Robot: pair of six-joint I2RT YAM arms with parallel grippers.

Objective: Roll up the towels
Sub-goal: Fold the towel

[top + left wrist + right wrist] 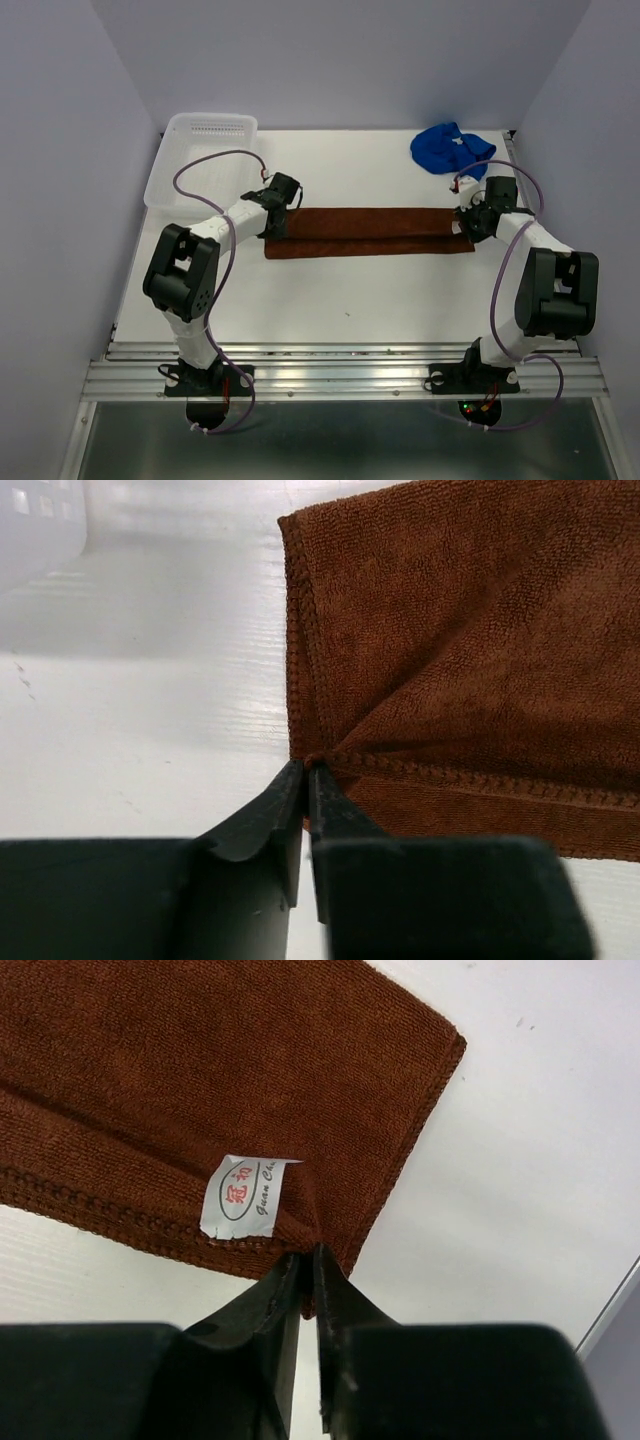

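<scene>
The rust-brown towel [370, 231] lies folded lengthwise as a long strip across the middle of the table. My left gripper [272, 212] is shut on its left end; the left wrist view shows the jaws pinching the towel's corner [308, 763]. My right gripper [465, 222] is shut on its right end, pinching the edge [308, 1250] beside the small white tag [243, 1197]. The royal blue towel [450, 149] lies crumpled at the back right, just behind the right arm.
A white mesh basket [200, 157] stands at the back left, close to the left arm; its wall shows in the left wrist view [35, 525]. The table's right edge runs close to the right gripper [615, 1310].
</scene>
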